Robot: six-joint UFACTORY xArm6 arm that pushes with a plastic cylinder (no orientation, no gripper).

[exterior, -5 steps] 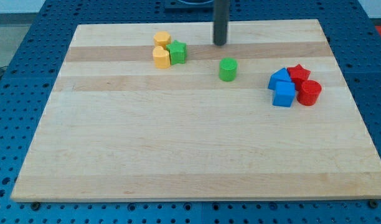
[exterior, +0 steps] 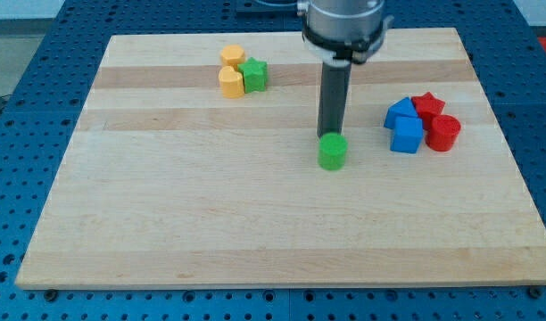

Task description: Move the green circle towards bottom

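My tip stands on the far side of the green circle, touching or all but touching its back edge; the dark rod rises straight up from there to the grey arm housing at the far edge of the scene. The rod carries no jaws, so there is nothing to open or close and nothing is held; the tip merely rests against the block. The green circle sits a little right of the middle of the wooden desk, about halfway between its far and near edges, on its own and well apart from every other block. At the far left lies a tight group of three: a yellow block farthest back, a second yellow block just in front of it, and a green star touching both on their right. On the right is another cluster: a blue block with a peaked top, a blue cube-like block just nearer and touching it, a red star behind, and a red cylinder at the right end, all pressed close together. The desk lies on a blue perforated base that shows on all sides.
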